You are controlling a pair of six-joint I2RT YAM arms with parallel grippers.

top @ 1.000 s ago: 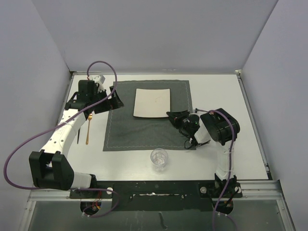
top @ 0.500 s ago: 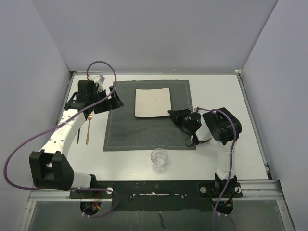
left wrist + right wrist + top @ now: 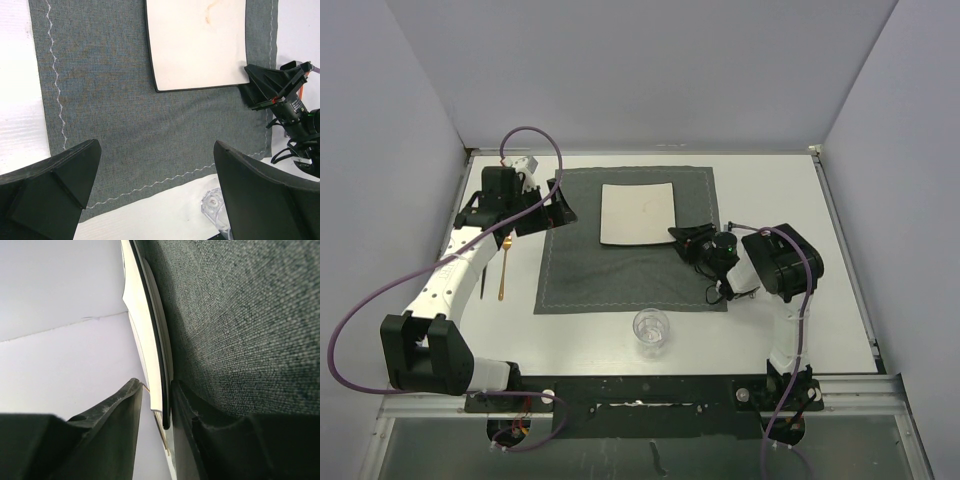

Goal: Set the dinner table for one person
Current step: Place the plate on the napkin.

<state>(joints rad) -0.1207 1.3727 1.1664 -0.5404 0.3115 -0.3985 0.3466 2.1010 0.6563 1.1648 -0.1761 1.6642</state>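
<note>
White plate (image 3: 637, 214) lies on the placemat (image 3: 620, 275); right claw (image 3: 676, 239) brackets its corner, unclenched; left claw (image 3: 156, 147) gapes empty. Next, I judge: back away cleanly.

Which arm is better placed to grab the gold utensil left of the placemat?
Left: the gold utensil lies beside that arm, its left gripper open and empty. The right gripper is at the plate.

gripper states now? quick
Left gripper: open, holding nothing.
Right gripper: slightly open around the plate corner, gap on one side.

open dinner table (image 3: 770, 190) right of placemat (image 3: 620, 285), glass (image 3: 651, 330) at near edge, spoon (image 3: 504, 270) left
</note>
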